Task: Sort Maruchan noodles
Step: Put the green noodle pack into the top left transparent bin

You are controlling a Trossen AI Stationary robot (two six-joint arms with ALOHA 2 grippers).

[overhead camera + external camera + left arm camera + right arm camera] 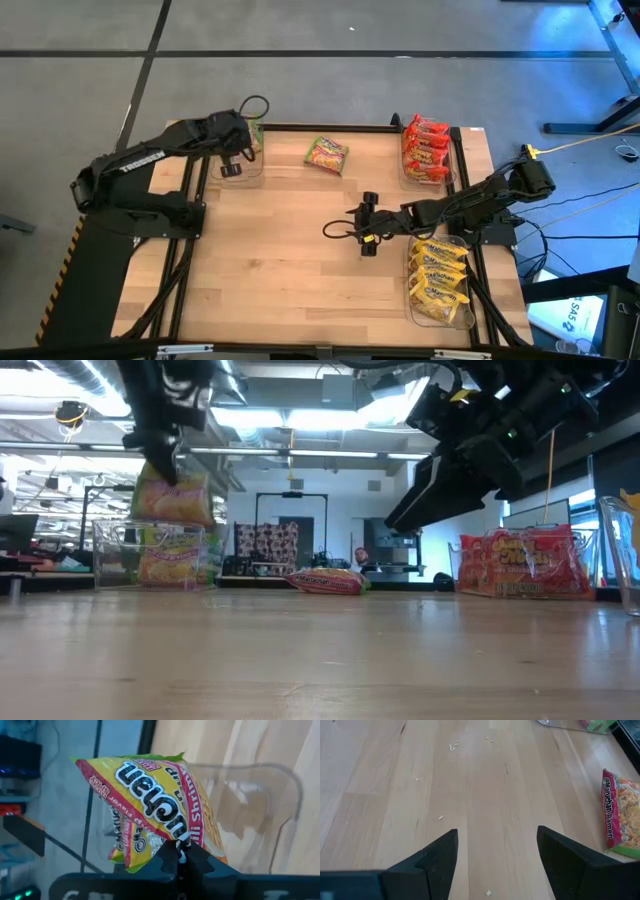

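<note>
lying nearest the front edge of the worktop (280,280), on the right side, a clear bin (470,300) holds the yellow packets (440,278). just beyond it the right end effector (366,232) hangs over bare wood near the middle, fingers (440,857) spread wide and released, gripping nothing; crumbs dot the boards under it. farther back on the right a second bin (455,150) holds the red-orange packets (425,148), seen in the low view as a stack (523,563) behind clear plastic. one green-pink packet (327,154) lies flat and alone on the worktop near the far edge, between the two back bins; the right wrist view catches its end (621,815). at the far left corner the left end effector (180,857) is clenched on the edge of another green-pink packet, the held packet (155,802), keeping it above the open left bin (280,815). in the low view it hangs (172,495) just over that bin (110,555), which already has at least one green-pink packet (170,565) inside.
</note>
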